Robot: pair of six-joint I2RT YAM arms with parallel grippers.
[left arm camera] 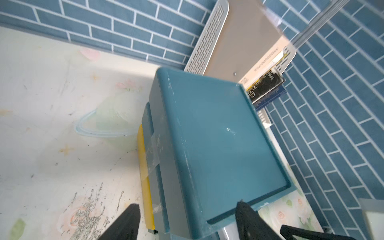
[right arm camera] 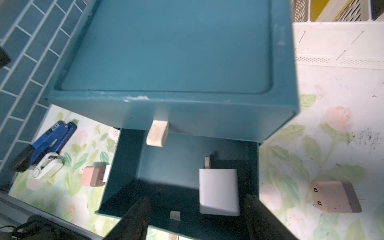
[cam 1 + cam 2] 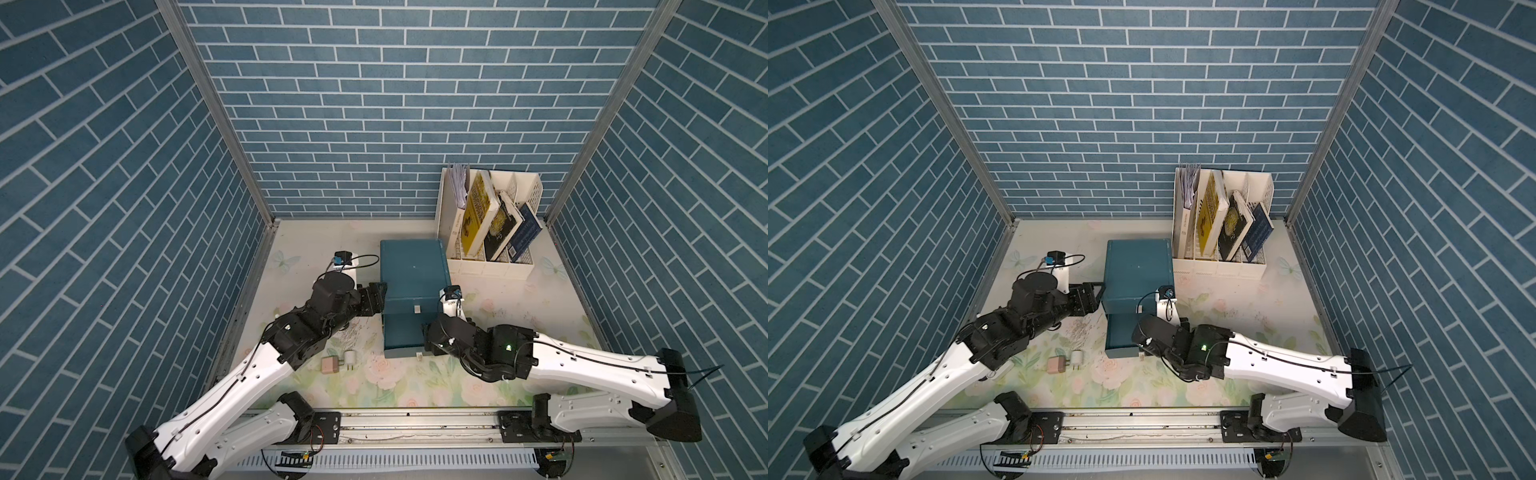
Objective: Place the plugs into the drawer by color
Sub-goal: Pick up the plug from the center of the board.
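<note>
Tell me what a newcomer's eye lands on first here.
The dark teal drawer chest stands mid-table with one drawer pulled out and a white plug lying inside, below the open right gripper. On the floral table, a pink plug lies on one side of that drawer and a second pink plug on the other. Behind the chest, a white rack holds leaning books.

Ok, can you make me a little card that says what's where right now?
drawer chest: a lower drawer pulled out
in open drawer: white plug
on table: pink plug beside second white plug; another pink plug
left claw: open, at chest's side
right claw: open, above open drawer
back corner: book rack
</note>
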